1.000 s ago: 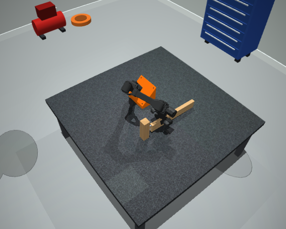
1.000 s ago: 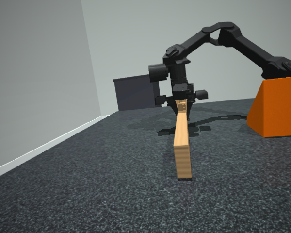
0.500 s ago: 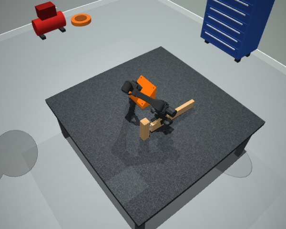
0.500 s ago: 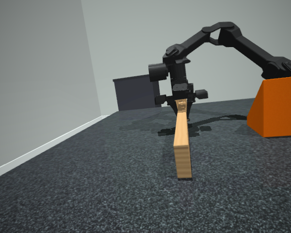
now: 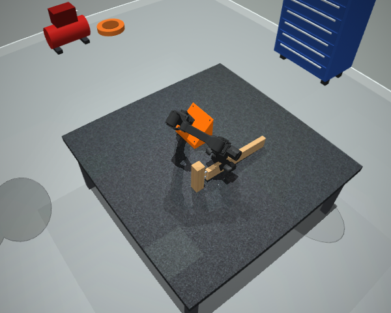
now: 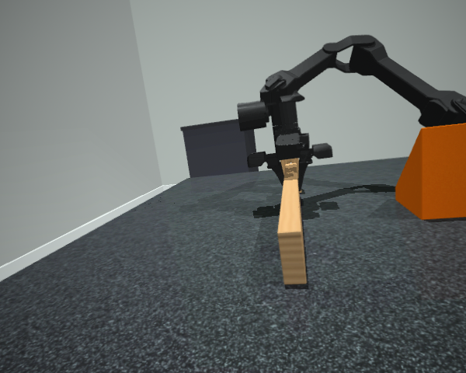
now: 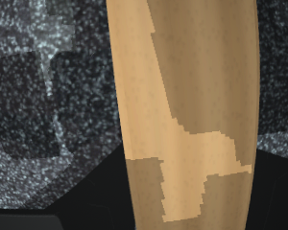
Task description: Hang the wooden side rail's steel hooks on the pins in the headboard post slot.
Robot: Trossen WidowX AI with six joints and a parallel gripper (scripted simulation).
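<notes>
Side rail: the wooden side rail (image 5: pixel 253 148) (image 6: pixel 291 208) (image 7: pixel 206 72) is lying lengthwise on its narrow edge, running from beside the post out across the counter (image 5: pixel 121 151) (image 6: pixel 144 301) (image 7: pixel 19 182).
Far end: it is pointing away from the post, and its underside is appearing to rest on the counter.
Gripper: the gripper (image 5: pixel 221 165) (image 6: pixel 293 187) (image 7: pixel 166 149) is reaching down over the rail, nearer the post end than the far end.
Jaws: they are gripping the side rail, one standing on each side of the wood.
Headboard post: the short wooden post (image 5: pixel 197 177) is standing upright on the counter, just beside the rail's near end.
Steel hooks: bright metal (image 5: pixel 205 174) is showing in the narrow space between rail and post; whether the hooks are sitting on the pins is too small to tell.
Slot and pins: the post's slot is facing out of clear sight, so their state is staying unreadable.
Arm: the black arm (image 5: pixel 199 133) (image 6: pixel 401 81) is arching from its orange base (image 5: pixel 202 117) (image 6: pixel 450 172) and bending down to the rail.
Wrist view: the rail's wood is filling the middle, with patches of light and shadow falling across it.
Floor beyond: a red compressor (image 5: pixel 68 32) is standing near an orange ring (image 5: pixel 103 30), and a blue drawer cabinet (image 5: pixel 337 40) is standing well apart from them.
</notes>
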